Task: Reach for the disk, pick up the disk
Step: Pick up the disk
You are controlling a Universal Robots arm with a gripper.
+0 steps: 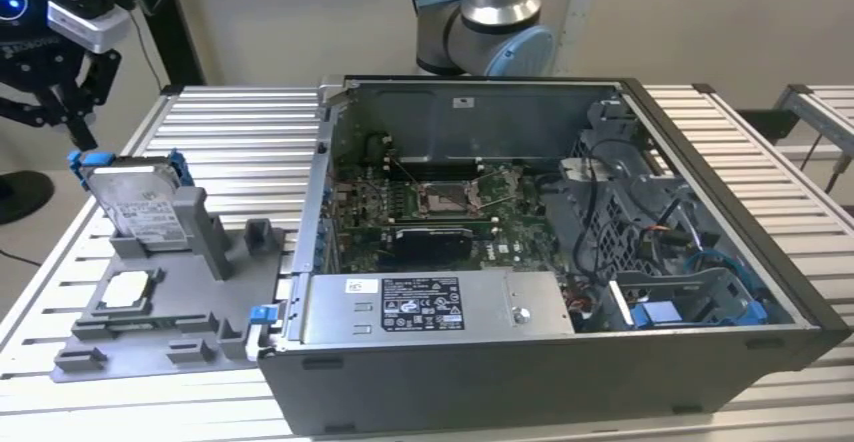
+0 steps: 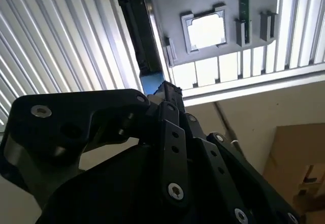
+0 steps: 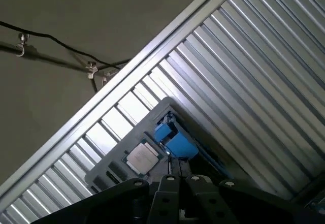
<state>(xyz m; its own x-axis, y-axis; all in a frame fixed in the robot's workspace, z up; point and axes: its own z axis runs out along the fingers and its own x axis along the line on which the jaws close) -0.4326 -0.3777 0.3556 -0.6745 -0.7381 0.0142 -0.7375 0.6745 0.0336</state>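
Reach looks about done, pick-up not. The gripper (image 1: 80,137) hangs at the exterior view's left, tips right at the top blue rail (image 1: 88,160) of the disk (image 1: 134,207). Its fingers are drawn together to a point; whether they touch the rail is hard to say. Both wrist views put the gripper (image 2: 165,89) (image 3: 175,176) at the rail (image 2: 151,84) (image 3: 175,142).

The disk is not lifted. It stands on edge, leaning slightly, in the rear slot of the grey fixture (image 1: 160,327) on the slatted table (image 1: 240,132).

Containers:
- **Fixture:** it holds the disk, plus a small square chip (image 1: 127,287) (image 2: 205,29) (image 3: 142,158) in a front pocket.
- **Open computer case (image 1: 534,392):** it holds a motherboard (image 1: 360,212) with a CPU socket (image 1: 447,197) mid-floor. A power supply (image 1: 427,307) sits along the near wall. Cables (image 1: 587,232) and a blue-tabbed drive bay (image 1: 681,297) are on the exterior view's right.
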